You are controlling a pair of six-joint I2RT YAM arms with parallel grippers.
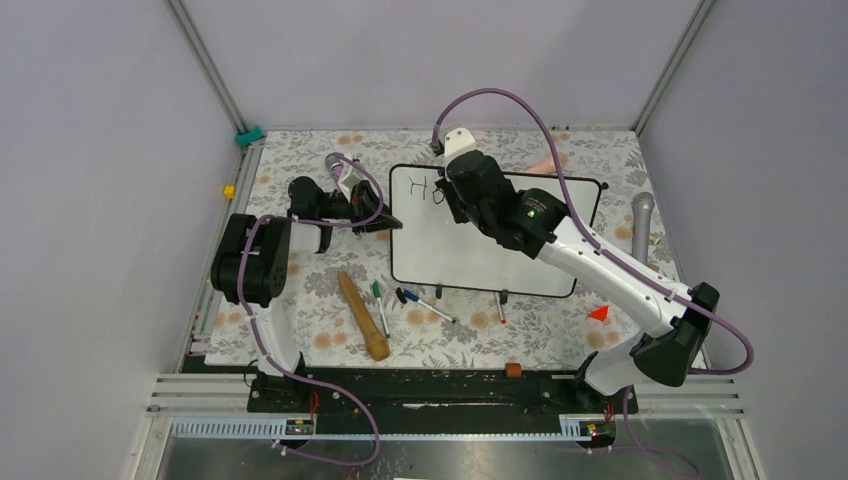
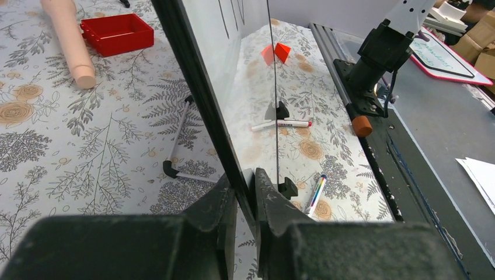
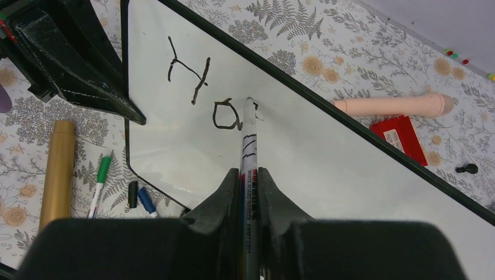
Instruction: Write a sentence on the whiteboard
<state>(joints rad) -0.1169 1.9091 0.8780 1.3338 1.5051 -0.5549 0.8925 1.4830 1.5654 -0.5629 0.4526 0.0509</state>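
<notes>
The whiteboard point(image 1: 470, 260) stands on the floral table, tilted, in a thin black frame. Of the sentence only a dark "H" point(image 3: 190, 73) and an "o" point(image 3: 226, 115) show, near the board's top left corner point(image 1: 422, 186). My right gripper point(image 3: 249, 178) is shut on a whiteboard marker point(image 3: 248, 146); its tip touches the board just right of the "o". In the top view the right gripper point(image 1: 447, 197) is just right of those letters. My left gripper point(image 2: 245, 184) is shut on the whiteboard's black frame point(image 2: 192, 76) at its left edge point(image 1: 388, 222).
In front of the board lie a gold cylinder point(image 1: 362, 315), a green marker point(image 1: 380, 300), a blue marker point(image 1: 420, 300) and a red-capped marker point(image 1: 501, 305). An orange wedge point(image 1: 598, 313) lies right of them. Behind the board are a red box point(image 3: 403, 137) and a peach cylinder point(image 3: 391, 105).
</notes>
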